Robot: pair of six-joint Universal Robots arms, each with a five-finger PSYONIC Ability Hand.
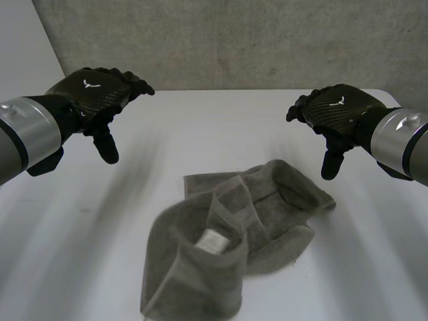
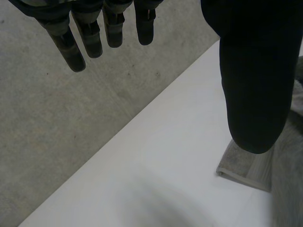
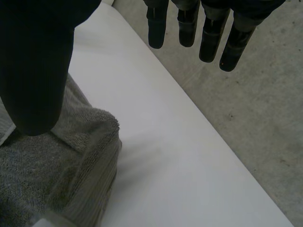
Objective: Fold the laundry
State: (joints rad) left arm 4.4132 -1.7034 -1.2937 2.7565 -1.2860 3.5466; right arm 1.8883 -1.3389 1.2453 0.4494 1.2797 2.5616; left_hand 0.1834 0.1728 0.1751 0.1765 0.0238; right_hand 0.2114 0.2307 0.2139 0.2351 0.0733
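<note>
Towel (image 1: 267,221) crumpled on table (image 1: 200,127) | left hand (image 1: 90,93), right hand (image 1: 338,110) aloft, relaxed

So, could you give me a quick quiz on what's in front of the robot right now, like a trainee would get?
1. True or false: the left hand and the right hand both hover clear of the towel.
2. The towel is: A, a neat folded square; B, a crumpled heap; C, rolled up tight.
3. Fill in: both hands are ____ (open or shut).
Key: 1 true; 2 B; 3 open.
</note>
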